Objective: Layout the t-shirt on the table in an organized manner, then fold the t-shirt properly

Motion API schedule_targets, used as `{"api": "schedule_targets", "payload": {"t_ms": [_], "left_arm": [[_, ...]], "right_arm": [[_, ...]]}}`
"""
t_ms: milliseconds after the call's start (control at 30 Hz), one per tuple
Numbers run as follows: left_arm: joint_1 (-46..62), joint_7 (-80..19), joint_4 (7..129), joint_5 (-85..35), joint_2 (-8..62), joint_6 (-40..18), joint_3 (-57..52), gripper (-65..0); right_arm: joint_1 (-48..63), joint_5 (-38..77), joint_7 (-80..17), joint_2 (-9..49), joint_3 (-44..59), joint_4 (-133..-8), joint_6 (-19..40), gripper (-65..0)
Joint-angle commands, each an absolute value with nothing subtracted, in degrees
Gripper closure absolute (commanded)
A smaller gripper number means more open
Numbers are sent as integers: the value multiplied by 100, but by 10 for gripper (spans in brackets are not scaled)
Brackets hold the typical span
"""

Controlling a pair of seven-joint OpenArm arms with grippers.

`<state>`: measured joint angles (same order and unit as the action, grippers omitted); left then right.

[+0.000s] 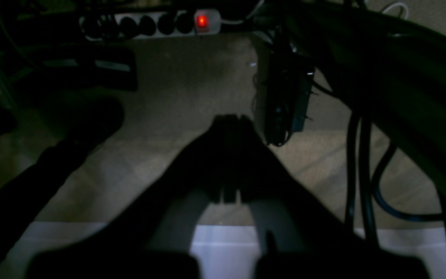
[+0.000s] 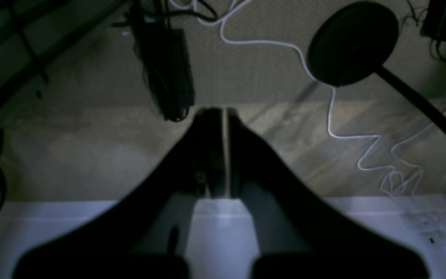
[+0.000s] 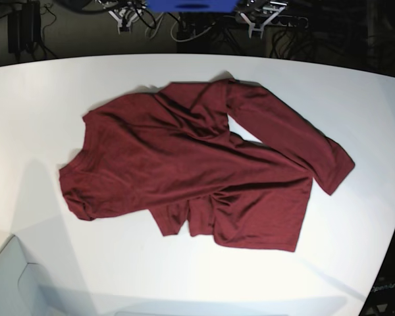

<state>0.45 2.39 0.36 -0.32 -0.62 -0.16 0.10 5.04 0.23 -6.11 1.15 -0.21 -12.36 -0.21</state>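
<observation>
- Two pincers report on my wrist feeds, and both show at the top of the base view.
- Left pincer [image 1: 230, 118]: I read its dark fingers as pressed together at the tips, with nothing between them. It hangs past the tabletop edge, above a dim carpeted floor.
- Right pincer [image 2: 223, 110]: its fingers stand almost together, only a thin sliver of light between them, and they grip nothing. It also points at the floor beyond the tabletop edge.
- Tabletop [image 3: 46, 99]: white and smooth, with a curved far edge. Its pale rim [image 1: 223, 248] crosses the bottom of the left wrist feed, and likewise the right wrist feed [image 2: 223, 224].
- T-shirt [image 3: 204, 171]: dark maroon, lying crumpled near the middle of the tabletop, apart from both pincers. One long sleeve [image 3: 289, 135] runs diagonally toward the base view's right. The body is creased, with its lower part bunched and folded over itself.
- Floor items, left wrist feed: a white power strip [image 1: 151, 23] with a lit red switch at the far side, and black cables [image 1: 356, 174] on the right.
- Floor items, right wrist feed: a round black stand base [image 2: 352, 42] and a loose white cable [image 2: 331, 116] trailing beside it.
</observation>
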Motion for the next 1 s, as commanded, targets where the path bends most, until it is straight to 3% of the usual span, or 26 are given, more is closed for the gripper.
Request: {"api": "schedule_targets", "payload": {"t_ms": [0, 833, 967], "left_arm": [[57, 251, 31, -40, -48, 13, 4, -1], [136, 207, 532, -4, 92, 22, 40, -3], [101, -198, 602, 4, 136, -4, 48, -3]], "right_arm": [[585, 31, -585, 127, -40, -1244, 31, 0], [611, 13, -567, 268, -31, -1402, 31, 0], [620, 13, -629, 268, -4, -1464, 13, 0]]}}
